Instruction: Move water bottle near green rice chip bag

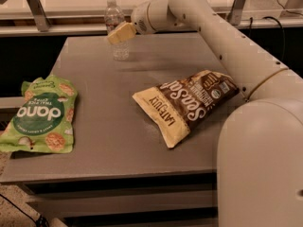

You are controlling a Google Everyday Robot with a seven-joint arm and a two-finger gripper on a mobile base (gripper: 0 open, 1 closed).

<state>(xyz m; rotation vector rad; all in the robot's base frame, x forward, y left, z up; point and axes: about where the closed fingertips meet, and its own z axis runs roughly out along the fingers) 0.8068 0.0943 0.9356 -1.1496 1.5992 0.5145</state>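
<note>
The water bottle (pixel 113 17) stands upright at the far edge of the grey table (pixel 109 145), left of centre. My gripper (pixel 120 33) reaches in from the right and sits against the bottle's middle, covering part of it. The green rice chip bag (pixel 40 115) lies flat at the table's left edge, well in front of the bottle and apart from it.
A cream-and-brown chip bag (pixel 187 103) lies flat at the table's centre right. My white arm (pixel 227 46) spans the right side from the front to the far edge. A rail and light counter (pixel 71 4) run behind the table.
</note>
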